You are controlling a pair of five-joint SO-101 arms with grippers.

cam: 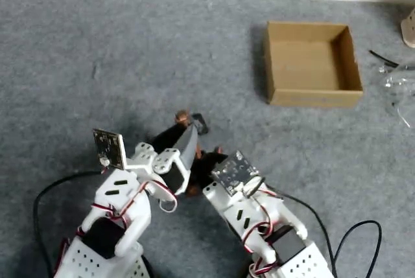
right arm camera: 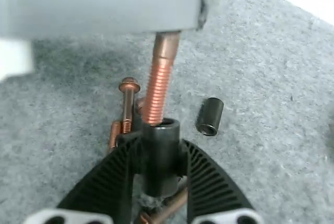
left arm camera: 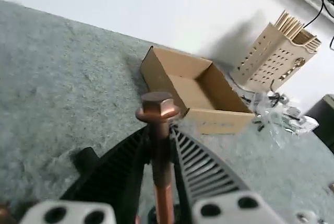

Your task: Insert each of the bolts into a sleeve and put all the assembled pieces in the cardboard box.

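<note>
L gripper (left arm camera: 159, 130) is clamped on the bolt (left arm camera: 158, 110) just below the head. R gripper (right arm camera: 160, 148) pinches the sleeve (right arm camera: 160, 153), with the bolt tip at its mouth; whether it has entered, I can't say for sure. Copper-coloured threads and hex head, smooth black tube: both look stiff, light, prob slippery, so I'd grip the sides. Spare sleeve (right arm camera: 210, 115) and loose bolts (right arm camera: 127, 104) lie on fuzzy carpet (cam: 130, 51). Cardboard box (cam: 314, 98) is well apart.

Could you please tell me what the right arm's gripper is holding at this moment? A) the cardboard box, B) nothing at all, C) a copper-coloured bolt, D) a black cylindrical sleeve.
D: the right wrist view shows the right gripper shut on the black cylindrical metal sleeve, while the copper-coloured bolt meeting its open top is held by the left gripper.
</note>
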